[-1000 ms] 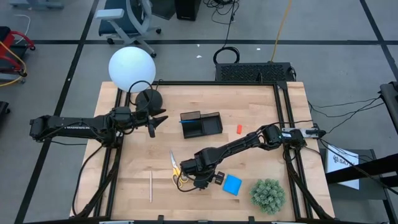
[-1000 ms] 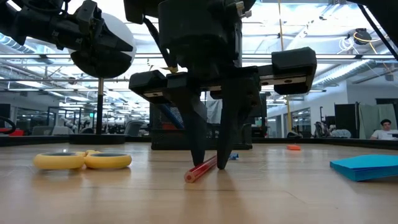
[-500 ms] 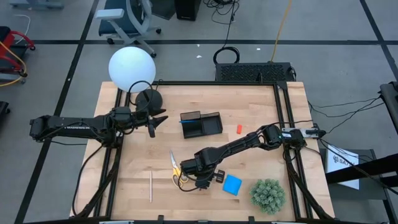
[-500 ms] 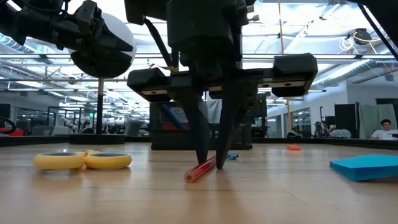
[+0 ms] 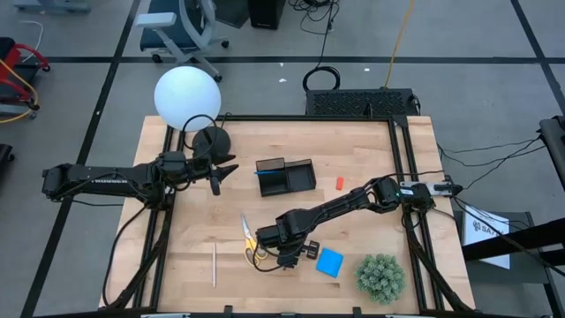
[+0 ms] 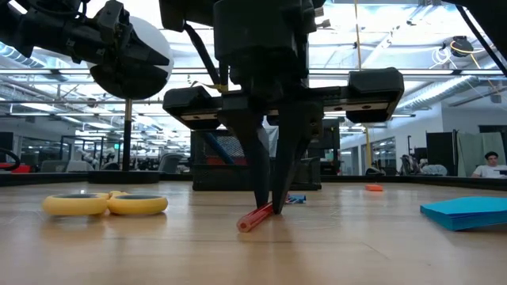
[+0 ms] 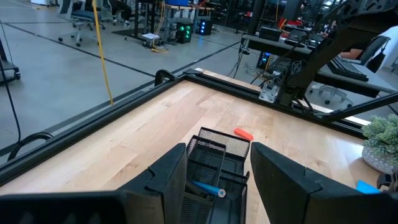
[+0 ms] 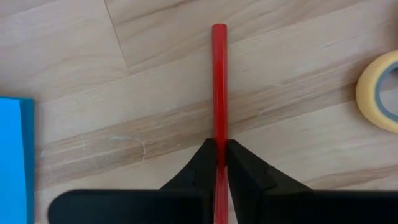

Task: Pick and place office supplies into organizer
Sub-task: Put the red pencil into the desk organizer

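Overhead view: the right end effector (image 5: 284, 256) sits at lower centre of the frame, pointing down at the tabletop (image 5: 371, 168). Its fingers (image 8: 205, 163) are clenched on a red pencil (image 8: 219, 87), which lies flat on the wood; in the low view both fingertips meet at the pencil (image 6: 255, 218) at the tabletop surface. The scissors (image 5: 251, 240), with yellow handles, lie just left of this end effector, and the blue notepad (image 5: 329, 261) lies just to its right. A green plant ball (image 5: 380, 277) stands at lower right of the frame.

The organizer (image 5: 286, 176), a black mesh tray, sits above centre of the overhead frame, well apart from the held pencil; a blue pen (image 7: 208, 188) rests in one of its compartments. A small red eraser (image 5: 339, 184) lies on the tabletop to the right of the organizer. A pale pencil (image 5: 214, 265) lies at lower left of the frame.

The left end effector (image 5: 222, 174) waits at mid-left of the overhead frame, beside a white globe lamp (image 5: 187, 98) and its black base (image 5: 212, 140); its fingers (image 7: 168, 174) stand spread apart, grasping nothing.
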